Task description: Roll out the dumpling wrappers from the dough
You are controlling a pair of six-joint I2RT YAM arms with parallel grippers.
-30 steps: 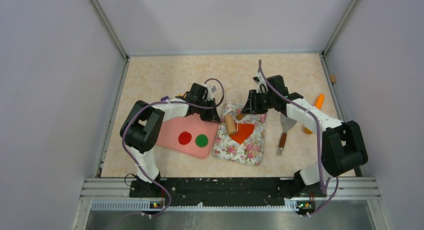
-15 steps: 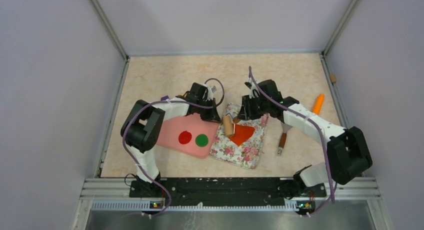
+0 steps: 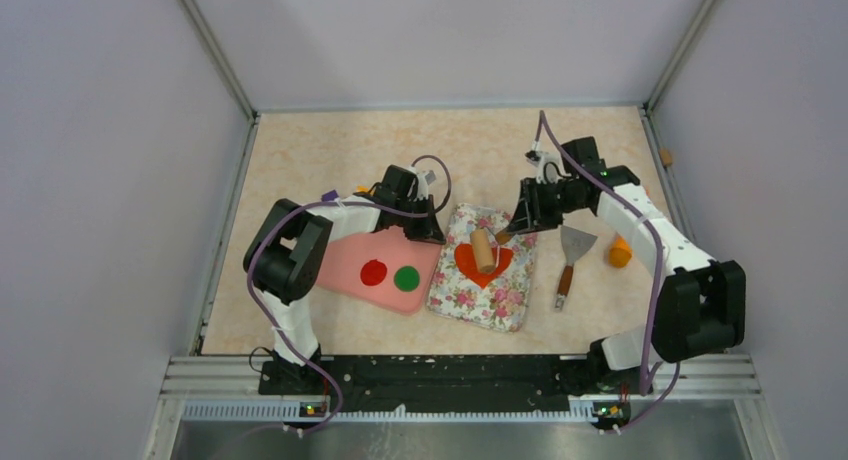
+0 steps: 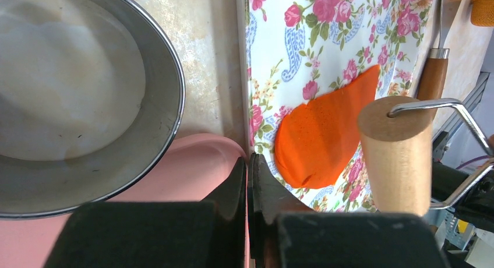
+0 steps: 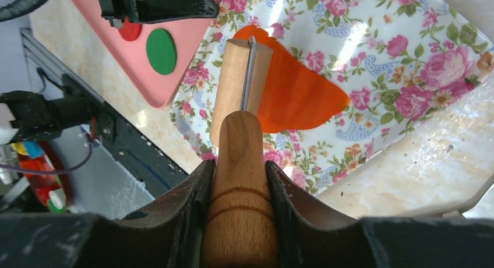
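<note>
The orange-red dough (image 3: 478, 267) lies flattened on the floral mat (image 3: 478, 302). A wooden roller (image 3: 483, 248) is held above the dough, and my right gripper (image 3: 520, 223) is shut on its handle. In the right wrist view the roller's handle (image 5: 240, 180) fills the gap between my fingers, with the drum (image 5: 240, 84) in the air over the dough (image 5: 300, 99). Two dumpling wrappers, a red disc (image 3: 374, 272) and a green disc (image 3: 406, 277), sit on the pink board (image 3: 345, 265). My left gripper (image 3: 432, 232) is shut, with its tips (image 4: 250, 161) at the seam between the board (image 4: 192, 175) and the mat (image 4: 279, 46).
A wooden-handled scraper (image 3: 568, 265) lies right of the mat, and an orange carrot-shaped stick (image 3: 620, 252) lies beyond it. A metal ring (image 4: 172, 99) sits beside my left gripper in the left wrist view. Walls close off the left, back and right sides.
My right arm has swung right and lifted the roller rightwards off the dough, which now shows on the roller's left. The left arm has stayed put.
</note>
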